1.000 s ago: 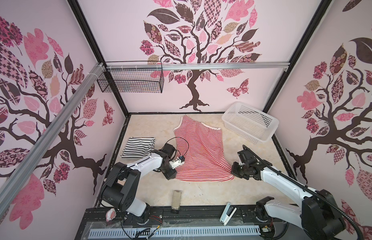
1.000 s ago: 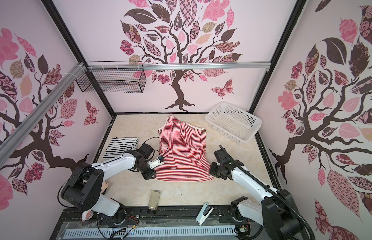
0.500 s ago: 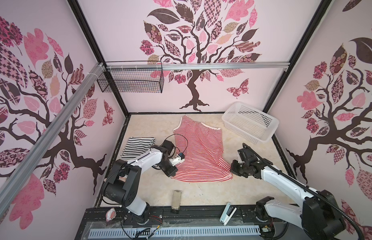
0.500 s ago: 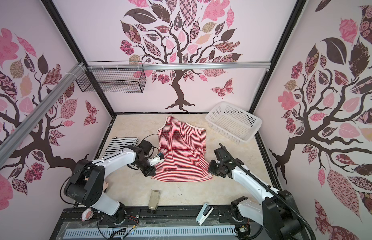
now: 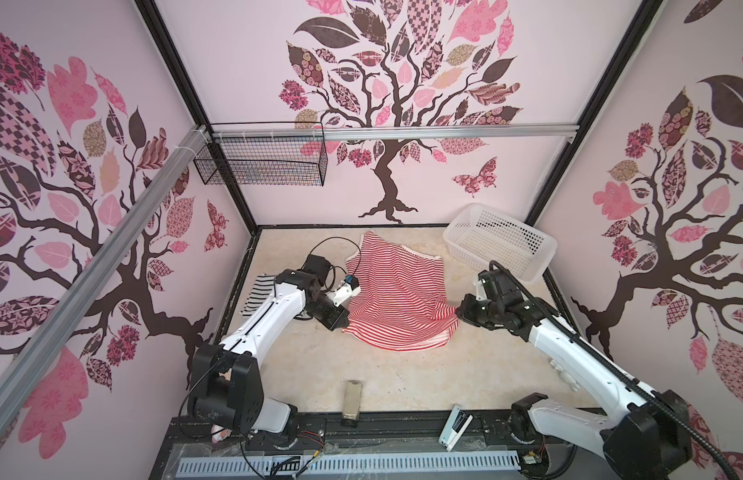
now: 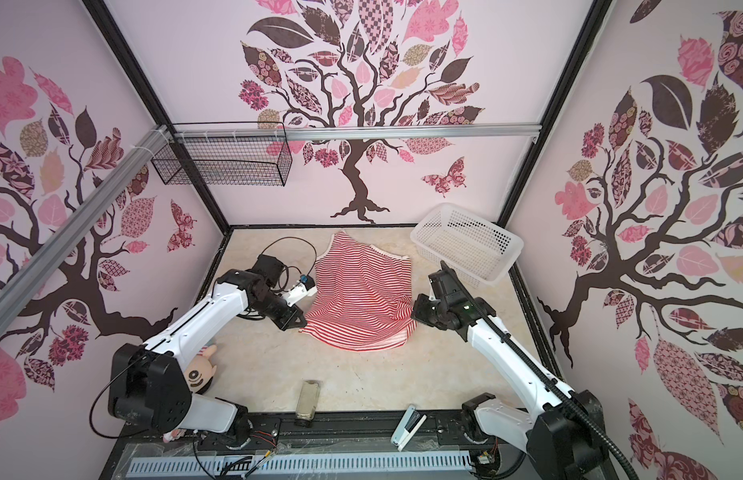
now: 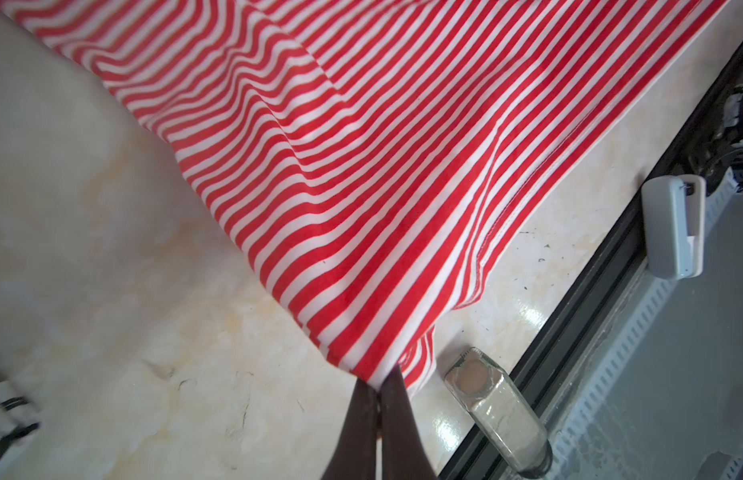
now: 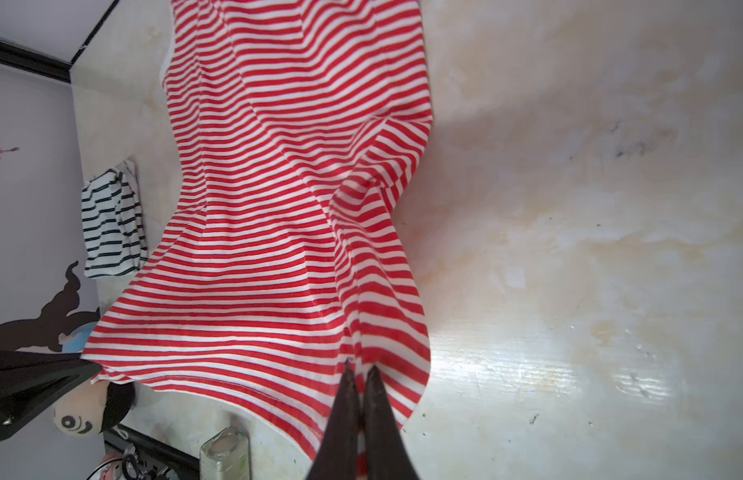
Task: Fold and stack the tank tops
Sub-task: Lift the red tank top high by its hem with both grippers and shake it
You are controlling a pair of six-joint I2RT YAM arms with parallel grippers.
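On the pale marbled counter [image 5: 403, 374], centre: red-and-white tank top [image 5: 397, 299], straps toward the back wall, near hem rumpled and drawn up at both corners. Left tool [image 7: 380, 380] clenched on the hem's left corner; right tool [image 8: 360, 368] clenched on a bunched fold at the right corner. Black-and-white tank top [image 5: 259, 291], folded, lies by the left wall, partly hidden behind the left arm; white lattice basket [image 5: 496, 253] stands at the back right, apart from both garments.
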